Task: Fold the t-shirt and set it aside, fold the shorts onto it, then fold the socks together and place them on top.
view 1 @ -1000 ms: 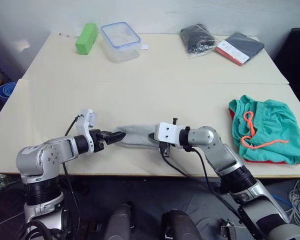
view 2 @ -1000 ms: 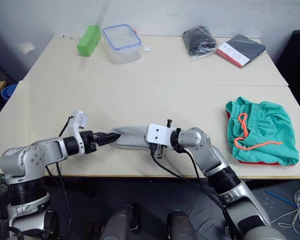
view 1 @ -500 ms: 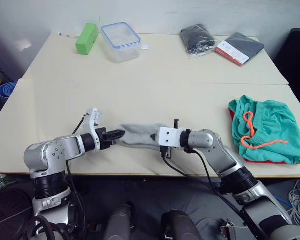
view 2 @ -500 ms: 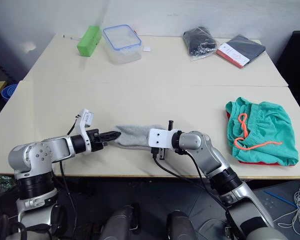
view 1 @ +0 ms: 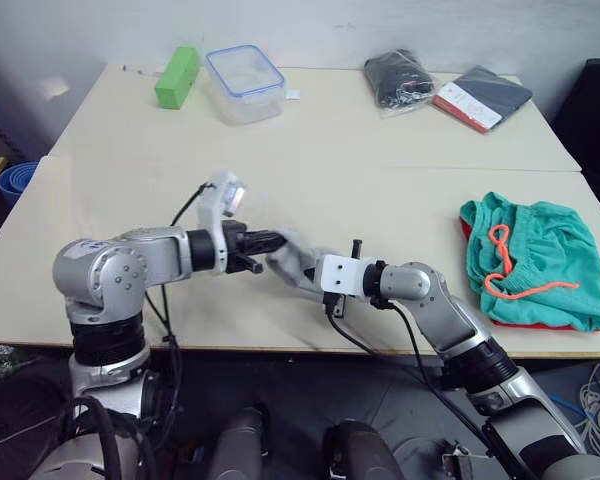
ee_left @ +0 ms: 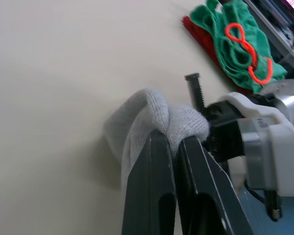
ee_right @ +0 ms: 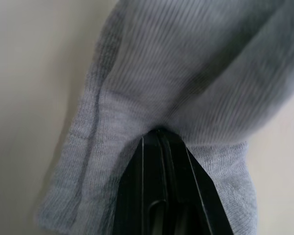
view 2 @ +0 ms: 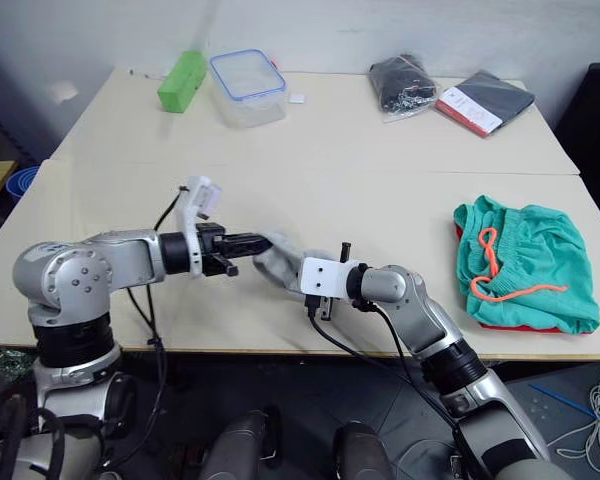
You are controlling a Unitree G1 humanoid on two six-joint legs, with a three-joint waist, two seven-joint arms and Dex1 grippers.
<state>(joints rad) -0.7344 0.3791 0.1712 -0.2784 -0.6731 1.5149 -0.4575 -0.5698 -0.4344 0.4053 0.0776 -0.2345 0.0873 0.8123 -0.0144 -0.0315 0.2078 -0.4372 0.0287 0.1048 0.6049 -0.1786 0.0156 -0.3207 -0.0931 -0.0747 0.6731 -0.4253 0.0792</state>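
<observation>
The light-grey socks (view 1: pixel 296 262) lie near the table's front edge, bent up into a fold. My left gripper (view 1: pixel 280 241) is shut on one end of the socks (ee_left: pixel 143 111) and holds it raised just above my right gripper (view 1: pixel 312 271). That one is shut on the other end, low at the table, and in the right wrist view its fingertips (ee_right: pixel 161 139) pinch the knit. At the right edge the teal shorts (view 1: pixel 536 262) with an orange drawstring rest folded on the red t-shirt (view 1: pixel 536 322), of which a thin edge shows.
Along the table's (view 1: pixel 310 170) far side stand a green block (view 1: pixel 176 76), a clear container with a blue rim (view 1: pixel 244 82), a black bagged bundle (view 1: pixel 398 75) and a dark book (view 1: pixel 483 97). A seam crosses the tabletop behind the grippers.
My left gripper shut on the socks' left end, then lifted it and carried it right, doubling the socks over toward the right gripper. The right gripper stayed shut and nearly still.
</observation>
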